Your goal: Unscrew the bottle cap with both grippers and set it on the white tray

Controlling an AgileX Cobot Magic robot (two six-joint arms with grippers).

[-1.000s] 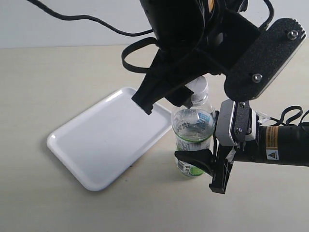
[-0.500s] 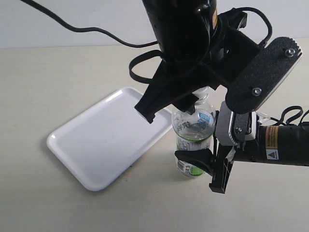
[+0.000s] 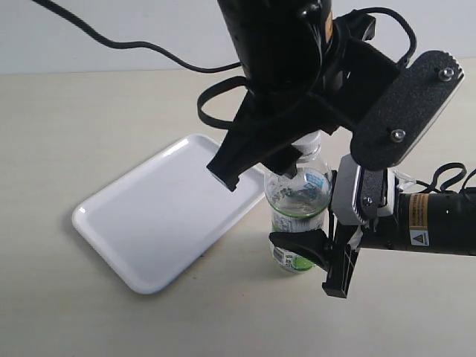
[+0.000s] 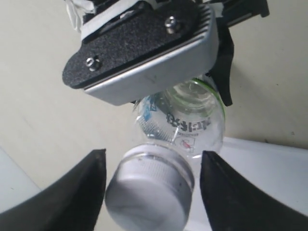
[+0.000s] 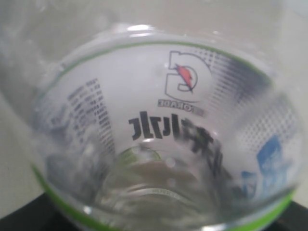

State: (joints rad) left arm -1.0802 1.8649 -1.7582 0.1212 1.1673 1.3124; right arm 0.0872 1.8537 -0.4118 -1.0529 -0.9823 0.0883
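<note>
Cap: small ribbed white plastic screw cap (image 4: 149, 192), still on the neck of the clear labelled plastic bottle (image 3: 297, 201).
Left claw (image 4: 153, 161): spread, flanking the cap (not gripping).
Right claw (image 3: 316, 256): clenched on the bottle's lower body.
Tray: glossy white rectangular tray (image 3: 141, 223), beside the bottle.
Remaining: grip, unscrew, deliver.

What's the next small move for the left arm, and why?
Probably close the left gripper on the bottle cap: its jaws are open, flanking the cap with gaps on both sides, and the right gripper holds the bottle upright.
</note>
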